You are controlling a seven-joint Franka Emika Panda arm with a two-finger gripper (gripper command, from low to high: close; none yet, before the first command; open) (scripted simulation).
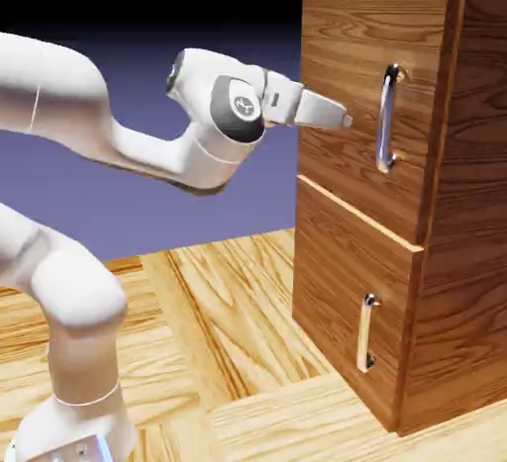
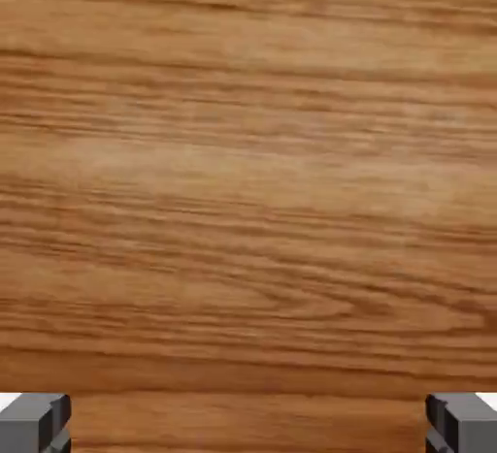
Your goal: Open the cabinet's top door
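Observation:
The cabinet [image 1: 465,252] of reddish-brown wood stands at the exterior view's right. Its top door [image 1: 347,74] looks closed and carries a long curved silver handle [image 1: 387,119] near its right edge. My gripper [image 1: 347,120] points at the door's face, level with the handle's middle and a short way to its left, close to the wood. In the hand view the door's wood grain [image 2: 248,179] fills the picture, and the two grey fingertips [image 2: 34,424] sit far apart at the bottom corners with nothing between them. The gripper is open.
Below the top door is a smaller door [image 1: 342,292] with a short silver handle [image 1: 367,331]. The cabinet stands on a wooden floor [image 1: 218,351]. My arm's base [image 1: 69,420] rises at the lower left.

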